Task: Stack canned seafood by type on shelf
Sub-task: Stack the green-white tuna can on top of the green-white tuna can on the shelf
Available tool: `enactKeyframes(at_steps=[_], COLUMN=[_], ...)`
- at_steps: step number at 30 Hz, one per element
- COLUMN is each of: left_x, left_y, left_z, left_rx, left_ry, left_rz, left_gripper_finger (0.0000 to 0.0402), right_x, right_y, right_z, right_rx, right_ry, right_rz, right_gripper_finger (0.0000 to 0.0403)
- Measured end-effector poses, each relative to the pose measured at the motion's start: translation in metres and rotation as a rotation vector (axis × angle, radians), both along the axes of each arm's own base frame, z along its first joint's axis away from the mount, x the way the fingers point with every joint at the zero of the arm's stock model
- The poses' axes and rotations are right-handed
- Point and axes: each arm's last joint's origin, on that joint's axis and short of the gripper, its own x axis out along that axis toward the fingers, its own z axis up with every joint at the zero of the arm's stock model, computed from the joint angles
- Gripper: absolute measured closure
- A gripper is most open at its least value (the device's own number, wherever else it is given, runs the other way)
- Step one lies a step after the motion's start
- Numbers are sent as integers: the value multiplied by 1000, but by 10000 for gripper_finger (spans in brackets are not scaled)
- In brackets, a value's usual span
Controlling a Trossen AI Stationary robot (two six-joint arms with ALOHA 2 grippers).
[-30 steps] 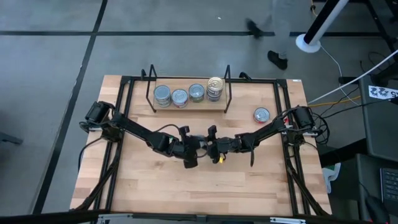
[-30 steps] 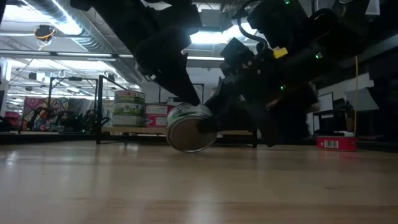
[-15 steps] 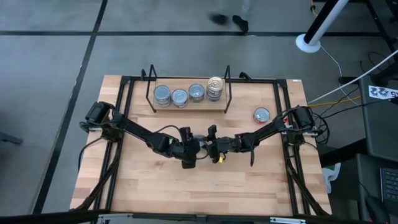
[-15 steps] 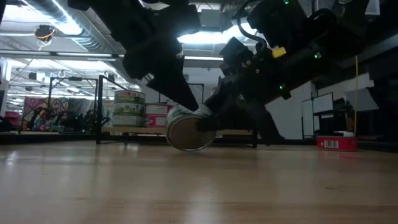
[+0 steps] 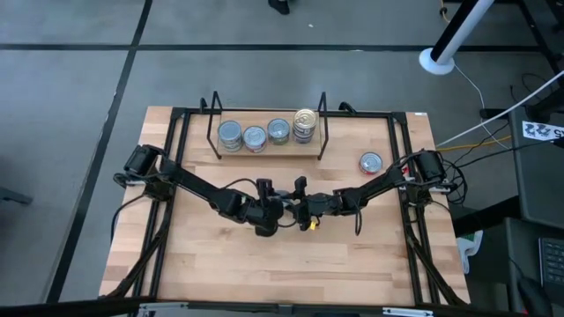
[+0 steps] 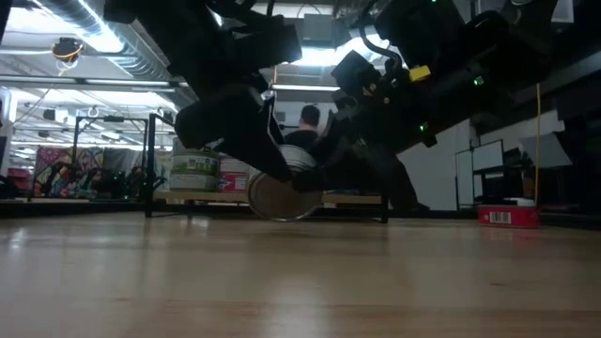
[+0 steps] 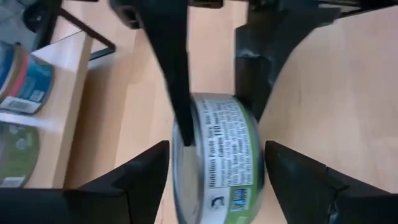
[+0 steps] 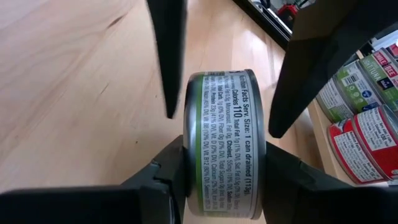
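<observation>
Right gripper [image 8: 224, 180] was clamped on a green tin [image 8: 225, 143] at table centre; the left gripper [image 7: 214, 180] stood apart around it. Shelf [image 5: 269, 151] at twelve o'clock held four stacks. One red tin [image 5: 370, 162] at two o'clock remained loose.

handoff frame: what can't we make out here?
- Green can, high view: hidden under both grippers at table centre.
- Shelf stacks, high view: mostly top lids show, so can counts per stack are unclear.
- Shelf cans, low view: the arms cover all but the two left stacks.
- Red can: label too small to read in high and low views.
</observation>
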Motion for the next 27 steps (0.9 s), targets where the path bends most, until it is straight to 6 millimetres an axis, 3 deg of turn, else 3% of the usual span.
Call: enactKeyframes(at_steps=[11, 23, 27], left_x=[-2, -2, -2], left_y=[1, 1, 1], left_z=[-1, 0, 0], left_rx=[45, 43, 38], left_ry=[27, 25, 22], left_rz=[-6, -3, 0], left_gripper_finger=[270, 269, 267], right_x=[0, 0, 0], right_y=[0, -1, -1], right_z=[1, 1, 1], right_rx=[5, -7, 16], right_ry=[-7, -5, -11], right_rz=[-10, -24, -36], right_gripper_finger=[261, 259, 234])
